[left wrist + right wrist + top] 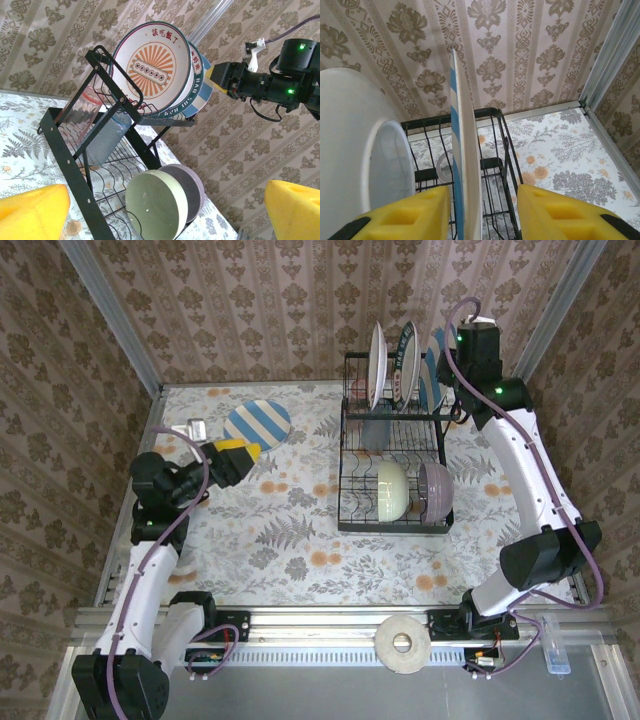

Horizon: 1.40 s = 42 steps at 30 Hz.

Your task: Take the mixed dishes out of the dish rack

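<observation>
The black wire dish rack [347, 472] stands right of centre on the table. In its upper slots stand a white plate [350, 140], a plate with an orange centre [150, 67] and a blue-striped plate [465, 165]. My right gripper [485, 215] is open and straddles the striped plate's rim; the left finger [405, 217] is close to the plate and the right finger [560, 212] stands off it. A cream-green bowl [155, 205] and a lilac bowl [190, 185] sit on edge in the lower tier, with glass tumblers [80, 112] behind them. My left gripper [235, 458] is open and empty, left of the rack.
Another blue-striped plate [257, 424] lies flat on the floral table [280, 530] at the back left, just beyond my left gripper. A small camera is mounted on my left wrist. A tape roll [402, 642] rests on the front rail. Patterned walls close in the back and sides.
</observation>
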{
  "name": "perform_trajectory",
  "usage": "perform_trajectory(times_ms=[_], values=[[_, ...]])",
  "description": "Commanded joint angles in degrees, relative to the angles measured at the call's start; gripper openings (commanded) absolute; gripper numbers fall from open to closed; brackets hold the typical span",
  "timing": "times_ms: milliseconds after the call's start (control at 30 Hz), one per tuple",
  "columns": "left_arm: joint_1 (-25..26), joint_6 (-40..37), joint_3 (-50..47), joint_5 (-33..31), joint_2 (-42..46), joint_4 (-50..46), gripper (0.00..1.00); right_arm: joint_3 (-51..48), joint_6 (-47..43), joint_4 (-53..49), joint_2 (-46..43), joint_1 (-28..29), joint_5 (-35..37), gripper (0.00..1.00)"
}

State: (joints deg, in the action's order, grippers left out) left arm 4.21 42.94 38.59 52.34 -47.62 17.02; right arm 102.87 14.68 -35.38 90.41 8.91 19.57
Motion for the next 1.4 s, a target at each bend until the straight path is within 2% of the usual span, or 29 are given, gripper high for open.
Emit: perform_trajectory(times_ms=[0,267,567,767,867,933,1200,1367], values=[[0.21,0.14,-0.19,1.10,1.64,1.72,1.00,2.31,-0.61,-0.71,1.63,-0.29,1.32,0.39],[0.26,-0.16,-0.09,0.93,2.26,1.27,1.00,3.90,-0.22,-1.45,3.19,-0.47,0.21,0.34],[0.27,-0.08,-0.23,0.79,2.53,1.27,1.00,3.66,-0.32,-1.46,3.79,-0.73,-1.34,0.24],[0.36,0.19,-0.27,0.75,2.57,1.38,1.00,3.68,-0.05,-1.18,3.55,-0.73,-2.82,0.09],[0.36,-0.02,-0.24,0.67,2.53,1.23,1.00,3.87,-0.09,-0.85,3.14,-0.73,-3.89,0.07],[0.36,-0.13,-0.18,0.66,2.55,1.12,1.00,3.74,0.02,-0.47,2.55,-0.74,-3.86,0.00],[0.28,-0.12,-0.18,0.53,2.54,1.00,1.00,3.15,-0.73,1.27,-0.32,0.09,1.13,0.00],[0.29,-0.20,-0.18,0.40,2.52,0.85,1.00,-0.24,-2.34,6.43,-4.44,1.01,6.28,0.00]])
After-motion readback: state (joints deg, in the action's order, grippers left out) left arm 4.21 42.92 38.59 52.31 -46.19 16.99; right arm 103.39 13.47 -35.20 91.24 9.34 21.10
